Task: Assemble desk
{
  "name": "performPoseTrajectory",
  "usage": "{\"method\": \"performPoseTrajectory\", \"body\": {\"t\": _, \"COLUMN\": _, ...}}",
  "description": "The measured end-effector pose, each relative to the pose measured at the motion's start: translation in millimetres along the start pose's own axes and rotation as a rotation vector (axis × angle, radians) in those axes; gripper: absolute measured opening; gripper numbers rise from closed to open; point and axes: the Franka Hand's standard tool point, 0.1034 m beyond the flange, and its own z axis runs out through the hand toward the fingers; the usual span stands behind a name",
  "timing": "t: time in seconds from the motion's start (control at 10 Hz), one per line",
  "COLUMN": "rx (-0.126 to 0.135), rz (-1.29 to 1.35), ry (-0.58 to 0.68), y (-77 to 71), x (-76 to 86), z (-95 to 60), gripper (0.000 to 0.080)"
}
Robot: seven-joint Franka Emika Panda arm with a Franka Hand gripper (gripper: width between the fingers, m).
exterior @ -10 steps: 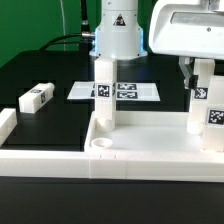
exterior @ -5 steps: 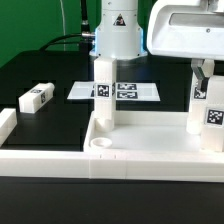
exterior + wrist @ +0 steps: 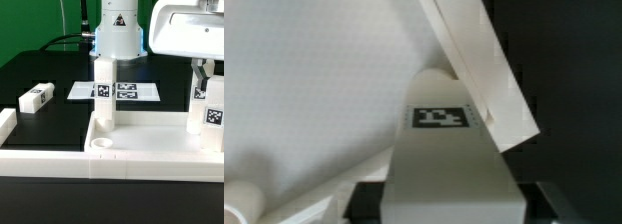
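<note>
The gripper [image 3: 204,69] is clamped narrowly on the top of the tagged leg [image 3: 204,108], which stands upright at the exterior view's right end of the desk top [image 3: 150,150]. That top is a white tray with a raised rim and a round socket [image 3: 101,146] at its near corner. A second leg [image 3: 104,95] stands upright at the tray's far-left corner, with bare tray floor between the two. A loose leg [image 3: 36,97] lies well apart. Beyond the tray lies the marker board [image 3: 140,91]. The tags bear only black square patterns, with no readable writing.
</note>
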Motion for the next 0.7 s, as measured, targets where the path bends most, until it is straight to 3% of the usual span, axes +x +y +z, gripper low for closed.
{"method": "performPoseTrajectory", "body": {"t": 0.7, "rx": 0.032, "rz": 0.666, "ry": -0.029, "y": 0.7, "x": 0.0, "z": 0.4, "gripper": 0.0290}}
